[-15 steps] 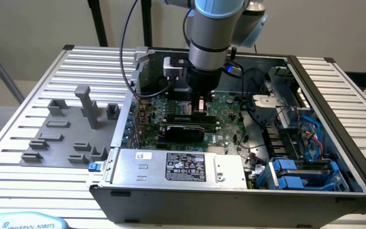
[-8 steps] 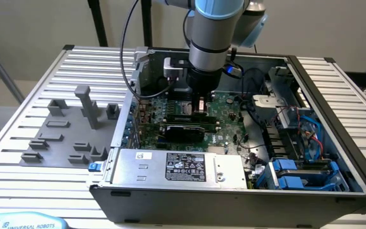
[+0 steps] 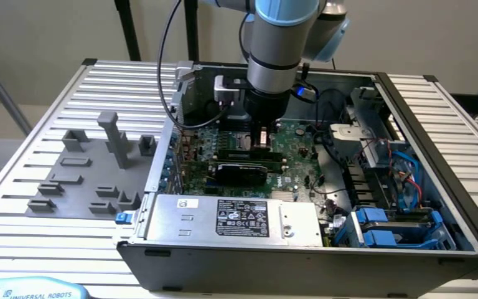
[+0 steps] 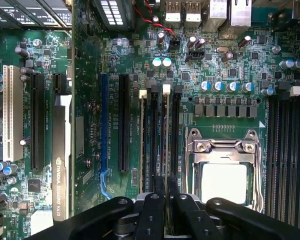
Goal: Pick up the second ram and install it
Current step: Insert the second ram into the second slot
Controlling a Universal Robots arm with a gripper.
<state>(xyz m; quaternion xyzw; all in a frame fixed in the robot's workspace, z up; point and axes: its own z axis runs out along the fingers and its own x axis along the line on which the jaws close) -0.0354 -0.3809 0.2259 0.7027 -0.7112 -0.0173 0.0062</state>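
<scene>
The arm's hand [image 3: 261,134] reaches down into an open computer case [image 3: 305,249] on the slatted table [image 3: 40,249], over the green motherboard [image 3: 293,168]. A grey fixture tray [image 3: 81,180] lies beside the case.

Second ram [image 4: 166,150], thin green stick seen edge-on, standing upright in a black motherboard slot, fingers clamping it near the middle.

Open computer case [image 3: 438,249] on a slatted table [image 3: 48,112] — power supply [image 3: 231,218], grey fixture tray [image 3: 81,180] beside it
</scene>
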